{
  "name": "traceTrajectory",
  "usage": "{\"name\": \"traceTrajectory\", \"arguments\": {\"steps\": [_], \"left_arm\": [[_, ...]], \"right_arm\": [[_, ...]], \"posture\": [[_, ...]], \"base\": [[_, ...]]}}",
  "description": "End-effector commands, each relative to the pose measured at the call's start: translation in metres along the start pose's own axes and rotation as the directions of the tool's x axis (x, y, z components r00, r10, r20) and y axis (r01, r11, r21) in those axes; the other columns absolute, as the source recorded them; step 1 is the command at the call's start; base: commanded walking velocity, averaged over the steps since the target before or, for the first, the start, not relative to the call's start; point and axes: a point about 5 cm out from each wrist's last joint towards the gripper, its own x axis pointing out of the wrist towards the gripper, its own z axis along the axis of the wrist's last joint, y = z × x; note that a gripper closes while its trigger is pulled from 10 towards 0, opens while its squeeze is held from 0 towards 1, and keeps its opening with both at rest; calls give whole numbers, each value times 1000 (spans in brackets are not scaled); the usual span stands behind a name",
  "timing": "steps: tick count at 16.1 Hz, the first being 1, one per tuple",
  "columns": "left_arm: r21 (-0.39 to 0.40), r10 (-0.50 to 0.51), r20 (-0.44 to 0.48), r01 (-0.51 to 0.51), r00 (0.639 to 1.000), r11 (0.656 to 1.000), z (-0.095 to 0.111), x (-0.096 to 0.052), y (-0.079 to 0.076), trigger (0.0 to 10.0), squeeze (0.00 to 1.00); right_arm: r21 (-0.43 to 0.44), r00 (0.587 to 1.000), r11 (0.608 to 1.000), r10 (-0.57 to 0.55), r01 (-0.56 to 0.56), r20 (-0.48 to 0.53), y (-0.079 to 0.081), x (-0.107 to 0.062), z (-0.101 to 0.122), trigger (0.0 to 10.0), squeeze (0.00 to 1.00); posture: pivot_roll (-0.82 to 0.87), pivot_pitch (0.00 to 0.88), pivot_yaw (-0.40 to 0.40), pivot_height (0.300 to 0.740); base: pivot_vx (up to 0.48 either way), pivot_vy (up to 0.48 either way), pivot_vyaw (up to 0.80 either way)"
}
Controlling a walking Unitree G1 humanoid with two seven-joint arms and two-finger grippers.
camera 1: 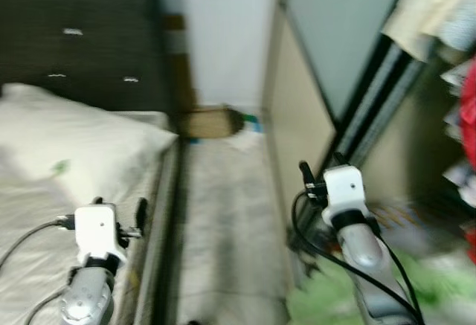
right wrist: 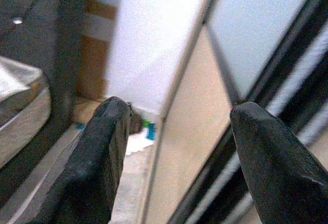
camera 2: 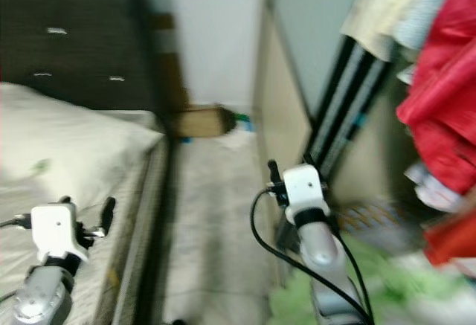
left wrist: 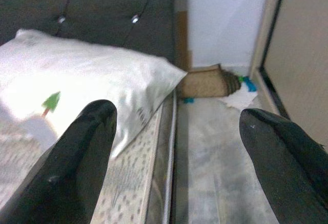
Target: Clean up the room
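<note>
Left gripper: jaws wide open, empty, over the bed edge.
Right gripper: jaws wide open, empty, by the wardrobe door.
Pillow: white, small green mark, on the bed at the headboard.
Clutter: brown bag, white paper on the floor at the far wall.
Clothes: red garment hanging right.
Writing: none readable; head views are blurred.
</note>
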Motion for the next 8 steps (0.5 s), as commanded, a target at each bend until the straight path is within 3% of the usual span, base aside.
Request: {"name": "traceTrajectory", "arguments": {"steps": [1,8], "left_arm": [[12,-1,9,1,1000,1000,3,0,0,10000,0],[-34,-15,39,16,999,999,4,0,-4,10000,0]], "right_arm": [[6,1000,1000,-8,8,-1,-1,0,-1,10000,0],[5,999,999,41,-41,25,3,4,4,10000,0]], "posture": [[28,103,-47,740],[20,93,-62,740]], "base": [[0,0,800],[0,0,800]]}}
